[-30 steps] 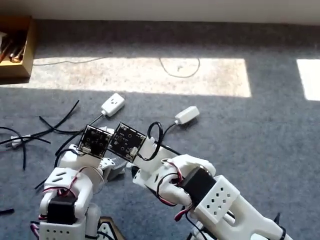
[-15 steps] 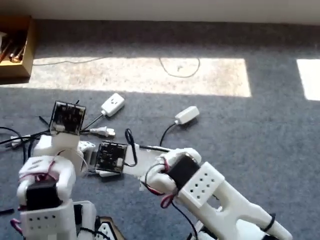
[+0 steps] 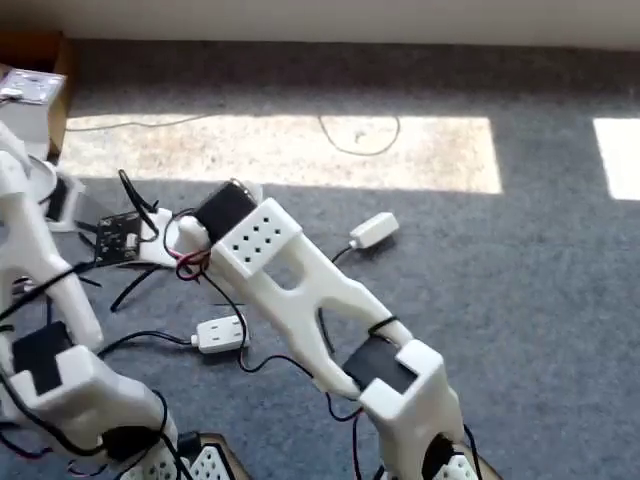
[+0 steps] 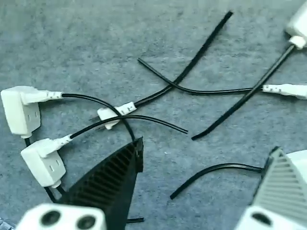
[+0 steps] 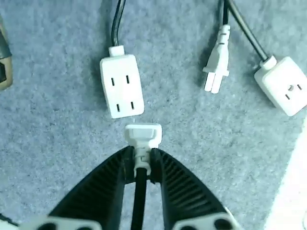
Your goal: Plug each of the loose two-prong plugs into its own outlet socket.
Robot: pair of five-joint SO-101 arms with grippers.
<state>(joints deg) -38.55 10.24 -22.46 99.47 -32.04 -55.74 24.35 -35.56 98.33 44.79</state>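
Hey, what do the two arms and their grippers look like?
The left arm and right arm are white plastic shells with black motors and loose black and red wires. The right arm's bracket is dotted with holes. The right gripper has black ribbed fingers tapering to points; the left gripper has one black ribbed finger and one pale grey.

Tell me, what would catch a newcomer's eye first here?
The right gripper clamps a white two-prong plug on a black cord, close before a white plastic outlet block lying on the grey carpet. Beside that block lie another loose white plug and a second white outlet.
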